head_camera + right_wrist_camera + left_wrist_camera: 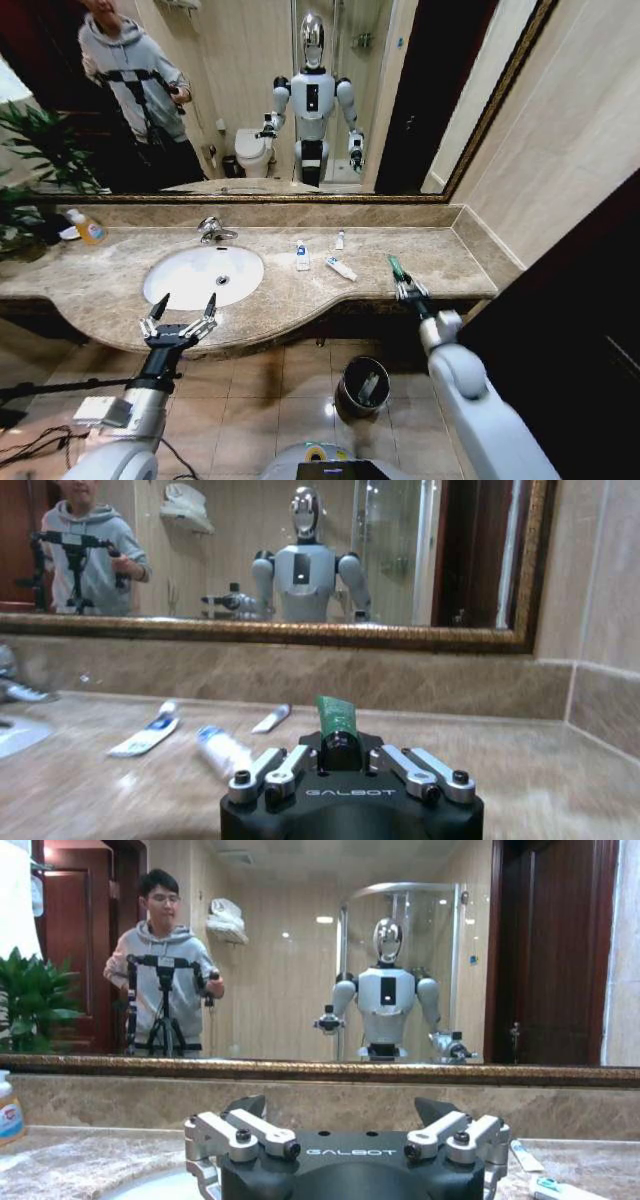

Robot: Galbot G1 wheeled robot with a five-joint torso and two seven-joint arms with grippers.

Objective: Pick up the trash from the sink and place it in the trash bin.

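Currently, my right gripper (400,277) pinches a dark green tube (396,267) above the countertop (420,250); my right wrist view shows its crimped end (334,714) upright. My left gripper (180,312) hangs spread at the sink (180,275) edge. Overhead: trash bin (363,387) on the floor, three small items (340,268) on the counter.

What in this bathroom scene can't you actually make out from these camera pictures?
- Inside the trash bin: a pale item shows in the head view, too small to identify.
- Labels on the three small items on the counter: too small to read.
- Green tube in the right gripper: its lower part is hidden by the gripper body.
- Sink: in the left wrist view the left gripper hides most of it.
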